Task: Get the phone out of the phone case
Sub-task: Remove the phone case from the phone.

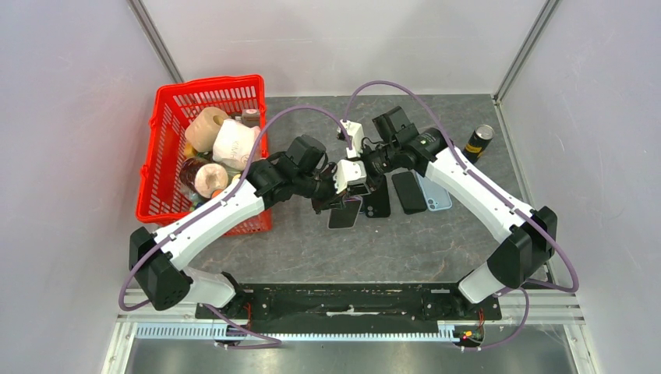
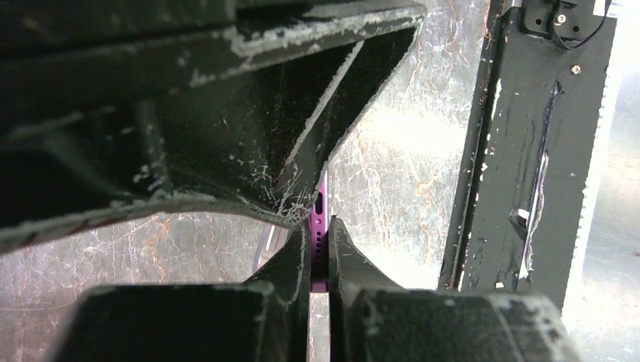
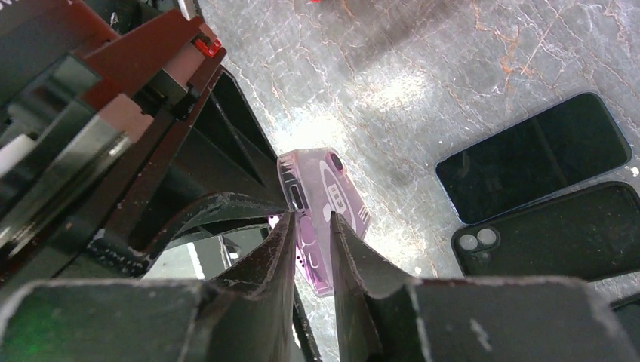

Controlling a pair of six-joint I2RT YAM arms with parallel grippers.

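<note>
Counted two grippers, both meeting on one item over the centre of the table (image 1: 312, 249). Checked left gripper (image 2: 319, 253): pinched tight on a thin purple edge with a row of small holes, fingers almost together. Checked right gripper (image 3: 312, 253): part open around the rim of the clear, purple-tinted phone case (image 3: 332, 192), one finger each side. Found phone (image 1: 344, 214) seated in that case between both grippers; lifted off the table. Logged three more flat slabs side by side just right of it: first black slab (image 1: 377, 199), second black slab (image 1: 408, 191), pale blue slab (image 1: 438, 195). One red basket (image 1: 160, 187) at far left, with three rolls (image 1: 205, 128) among jumbled goods. One dark can (image 1: 478, 142) upright at far right, well apart.
</note>
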